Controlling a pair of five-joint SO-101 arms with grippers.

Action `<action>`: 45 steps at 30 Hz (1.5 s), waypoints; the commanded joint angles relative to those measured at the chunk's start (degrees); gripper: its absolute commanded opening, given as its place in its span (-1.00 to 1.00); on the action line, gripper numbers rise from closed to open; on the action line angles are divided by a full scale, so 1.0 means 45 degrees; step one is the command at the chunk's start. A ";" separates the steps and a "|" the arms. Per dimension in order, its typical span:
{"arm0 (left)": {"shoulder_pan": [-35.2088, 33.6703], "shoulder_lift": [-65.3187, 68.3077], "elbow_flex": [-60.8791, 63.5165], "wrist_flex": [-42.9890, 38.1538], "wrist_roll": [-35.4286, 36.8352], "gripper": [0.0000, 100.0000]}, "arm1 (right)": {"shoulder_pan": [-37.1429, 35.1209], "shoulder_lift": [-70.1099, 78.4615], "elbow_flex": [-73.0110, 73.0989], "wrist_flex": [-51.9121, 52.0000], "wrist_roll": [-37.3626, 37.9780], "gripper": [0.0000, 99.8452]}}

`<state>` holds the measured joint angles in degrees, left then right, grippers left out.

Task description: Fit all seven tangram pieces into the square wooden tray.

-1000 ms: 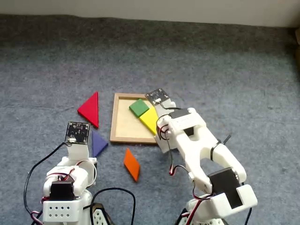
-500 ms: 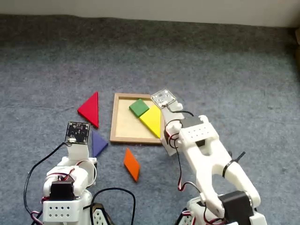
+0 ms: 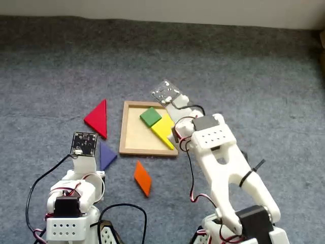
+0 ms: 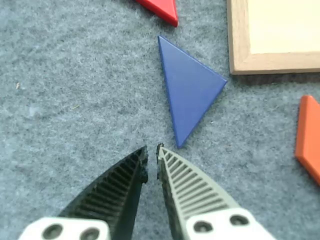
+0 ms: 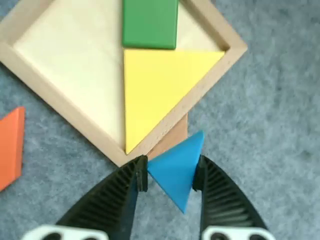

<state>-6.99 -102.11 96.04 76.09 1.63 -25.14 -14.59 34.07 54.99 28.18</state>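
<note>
The square wooden tray (image 3: 123,129) is seen lying flat on the grey carpet (image 3: 244,76) between the two arms. Two pieces are held in it: a green square (image 3: 150,116) near its far corner on the right arm's side, and a yellow triangle (image 3: 161,129) set against the rim on that same side, one side touching the square. The rest of the tray floor is bare wood. A light blue triangle (image 5: 175,172) is gripped between the jaws of the right gripper (image 5: 170,167), just outside the tray's rim and close to the yellow triangle's near point. A brown shape (image 5: 172,134) is seen against the rim beneath it; what it is cannot be told. The left gripper (image 4: 152,152) is closed to a narrow slit with nothing in it, above the carpet just beside the tip of a dark blue triangle (image 4: 187,92). That triangle lies flat near the tray's near corner on the left arm's side. A red triangle (image 3: 98,119) lies farther out on that side, apart from the tray, and an orange parallelogram (image 3: 142,178) lies on the carpet just in front of the tray.
</note>
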 commanded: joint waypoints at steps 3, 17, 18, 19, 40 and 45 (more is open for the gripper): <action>-0.0068 -0.0459 0.0244 0.0059 -0.0078 -0.89 | -0.0186 0.2061 -0.3389 -0.0186 0.0469 -0.75; -0.0068 -0.0459 0.0244 0.0059 -0.0078 -0.89 | -0.0947 0.7316 -0.7922 -0.0186 0.3419 -0.76; -0.0068 -0.0459 0.0244 0.0059 -0.0078 -0.89 | -0.0947 0.7570 -0.8234 -0.0186 0.3419 -0.76; -0.0068 -0.0459 0.0244 0.0059 -0.0078 -0.89 | -0.0947 0.7805 -0.8508 -0.0186 0.3419 -0.76; -0.0068 -0.0459 0.0244 0.0059 -0.0078 -0.89 | -0.0772 0.8293 -1.0247 0.1768 0.3399 -0.58; -0.0068 -0.0459 0.0244 0.0059 -0.0078 -0.89 | -0.0654 0.8313 -1.2044 0.2842 0.3321 -1.00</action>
<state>-6.99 -102.11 96.04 76.09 1.63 -28.75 24.35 -13.49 65.54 42.77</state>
